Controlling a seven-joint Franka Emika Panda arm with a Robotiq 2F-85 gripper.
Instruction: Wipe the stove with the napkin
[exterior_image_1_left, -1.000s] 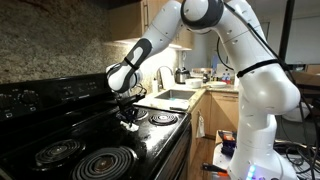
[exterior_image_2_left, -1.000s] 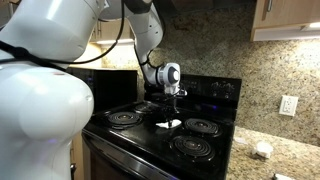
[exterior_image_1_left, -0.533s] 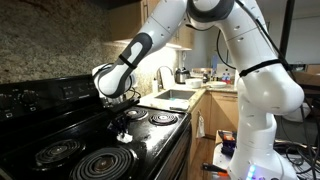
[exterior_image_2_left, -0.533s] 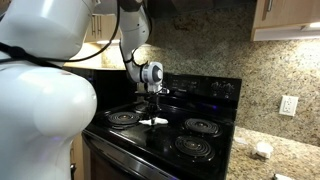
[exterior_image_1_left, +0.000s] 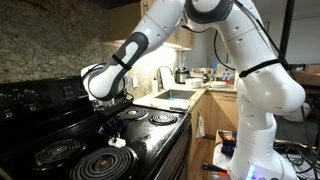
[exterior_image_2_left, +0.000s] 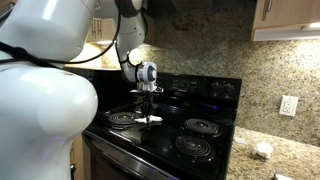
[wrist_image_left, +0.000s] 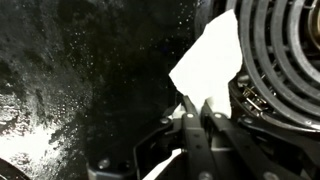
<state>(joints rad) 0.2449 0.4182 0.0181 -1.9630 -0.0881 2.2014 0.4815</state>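
Note:
The stove (exterior_image_1_left: 150, 140) is glossy black with coil burners (exterior_image_1_left: 100, 163) in chrome rings. In both exterior views my gripper (exterior_image_1_left: 111, 127) points down at the middle of the cooktop, between the burners. It is shut on the white napkin (exterior_image_1_left: 117, 140), which hangs down and touches the black surface. From the other side the gripper (exterior_image_2_left: 148, 106) holds the napkin (exterior_image_2_left: 150, 120) just right of a burner (exterior_image_2_left: 122, 117). In the wrist view the gripper (wrist_image_left: 195, 106) pinches the middle part of the napkin (wrist_image_left: 210, 58), which lies against the edge of a coil burner (wrist_image_left: 285, 50) on the stove (wrist_image_left: 80, 80).
The raised control panel (exterior_image_1_left: 40, 95) runs along the stove's back below a granite backsplash (exterior_image_2_left: 200, 55). A steel sink (exterior_image_1_left: 178, 97) with a faucet (exterior_image_1_left: 165, 75) lies beyond the stove. A small white object (exterior_image_2_left: 262, 150) sits on the counter near a wall outlet (exterior_image_2_left: 288, 105).
The gripper has dragged the napkin across the cooktop's middle, away from the sink side. It has stayed shut on the napkin throughout.

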